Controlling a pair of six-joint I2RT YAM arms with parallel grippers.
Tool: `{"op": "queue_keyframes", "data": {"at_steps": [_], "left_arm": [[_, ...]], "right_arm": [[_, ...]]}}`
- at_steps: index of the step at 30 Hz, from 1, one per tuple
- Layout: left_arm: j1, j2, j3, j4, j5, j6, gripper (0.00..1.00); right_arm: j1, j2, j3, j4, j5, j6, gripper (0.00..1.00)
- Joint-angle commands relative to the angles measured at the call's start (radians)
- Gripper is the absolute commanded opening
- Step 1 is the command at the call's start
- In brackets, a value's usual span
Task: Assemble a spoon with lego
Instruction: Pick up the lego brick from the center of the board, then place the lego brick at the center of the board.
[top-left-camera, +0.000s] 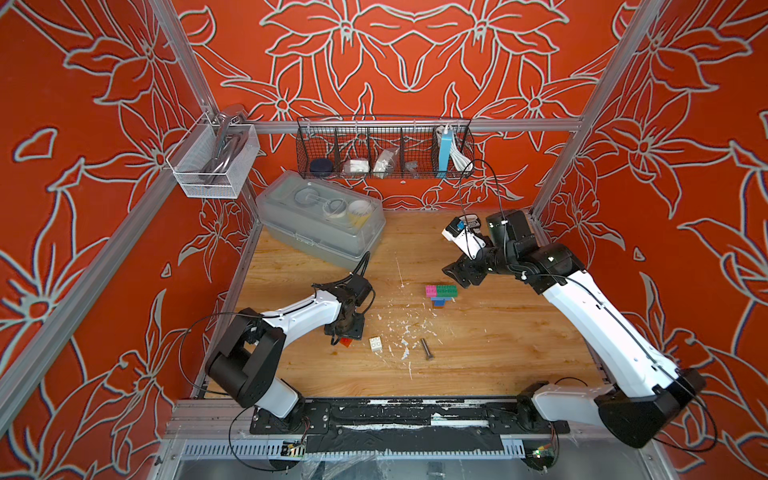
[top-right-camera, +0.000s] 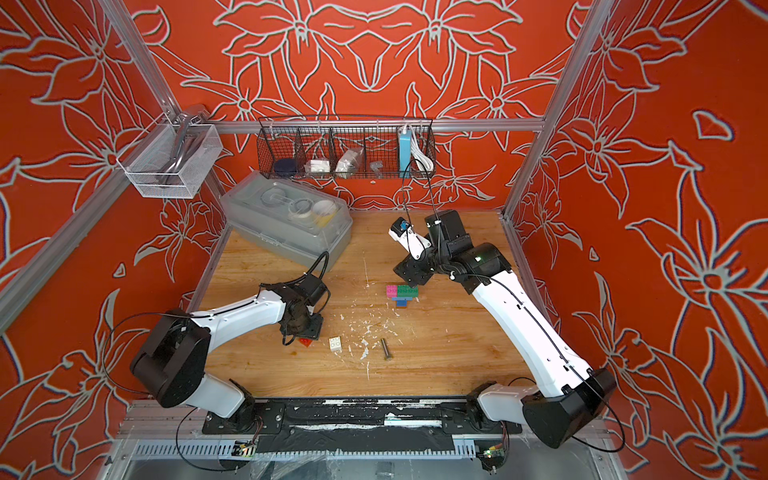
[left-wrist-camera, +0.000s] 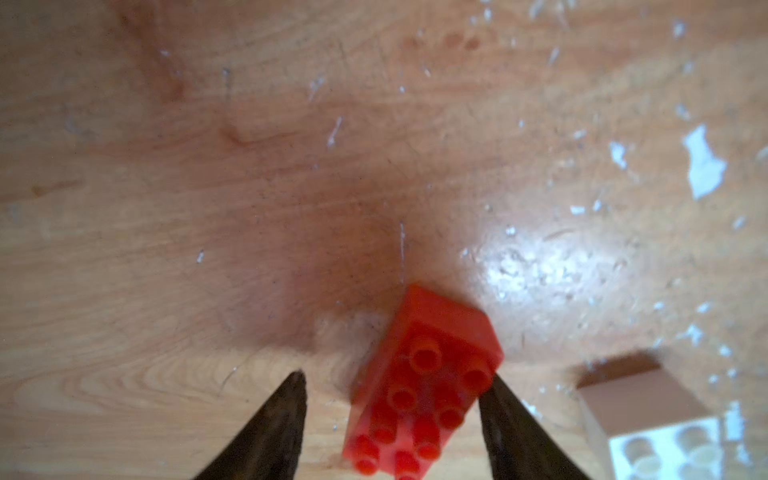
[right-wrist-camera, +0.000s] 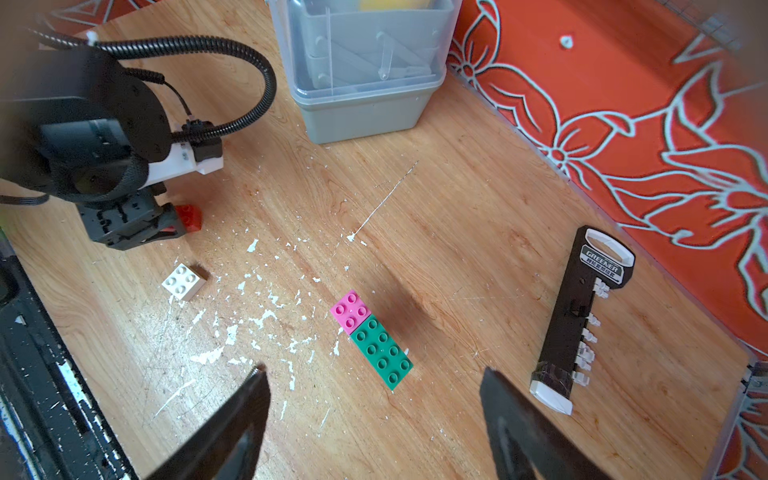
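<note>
1. The left hand (left-wrist-camera: 395, 376) is down over the red brick (left-wrist-camera: 419, 386), toward the robot's left front of the bench (top-left-camera: 498, 332). Its jaws stand either side of the brick. One fingertip (left-wrist-camera: 511, 424) touches a corner, while the other has bare wood between it and the brick, so it is not clenched on anything yet.
2. The right hand (right-wrist-camera: 374, 369) is released and empty, hovering above the half-built spoon (top-left-camera: 441, 292). The spoon lies mid-bench, with pink and green bricks on top and blue ones under them.
3. The white brick (top-left-camera: 375, 344) lies loose just beside the red one, and a metal bolt (top-left-camera: 426, 348) lies a little further along.
4. Likely trouble: the red brick sits askew to the jaws. A squeeze that meets one corner first could spin it or push it out sideways, perhaps into the white brick.
5. If the brick is caught crooked, its underside may not line up with the studs on the spoon, and pressing it down could jam it or seat it only partly.
6. Nothing braces the spoon. A downward push could slide it across the smooth wood or pop its lower bricks apart.
</note>
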Motion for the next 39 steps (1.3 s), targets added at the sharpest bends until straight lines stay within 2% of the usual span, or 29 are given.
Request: {"op": "queue_keyframes", "data": {"at_steps": [1,6,8,13,21,28,32,34,36,39], "left_arm": [[0.004,0.016,0.032,-0.028,-0.011,0.008,0.51],[0.004,0.018,0.029,-0.040,0.013,0.006,0.24],[0.004,0.016,0.039,-0.046,0.021,0.010,0.20],[0.004,0.031,0.152,-0.081,0.034,0.022,0.18],[-0.018,0.198,0.420,-0.134,0.151,0.017,0.15],[-0.124,0.364,0.537,-0.126,0.180,-0.049,0.19],[-0.153,0.416,0.562,-0.095,0.200,-0.091,0.23],[-0.161,0.431,0.571,-0.090,0.199,-0.099,0.28],[-0.170,0.443,0.581,-0.086,0.202,-0.101,0.40],[-0.177,0.442,0.579,-0.065,0.207,-0.105,0.51]], "right_arm": [[0.003,-0.010,-0.003,-0.021,0.001,-0.001,0.84],[0.001,0.001,-0.003,-0.022,0.026,-0.004,0.84],[0.001,0.002,-0.008,-0.018,0.038,0.001,0.84],[0.002,0.016,-0.017,-0.012,0.110,0.062,0.84],[0.002,0.005,-0.028,0.001,0.135,0.106,0.83],[0.002,0.009,-0.039,-0.023,0.149,0.091,0.84],[0.002,-0.005,-0.052,-0.021,0.156,0.089,0.85],[0.001,-0.012,-0.058,-0.018,0.165,0.091,0.85],[0.001,-0.018,-0.062,-0.018,0.169,0.092,0.85],[0.001,-0.016,-0.061,-0.025,0.181,0.095,0.85]]}}
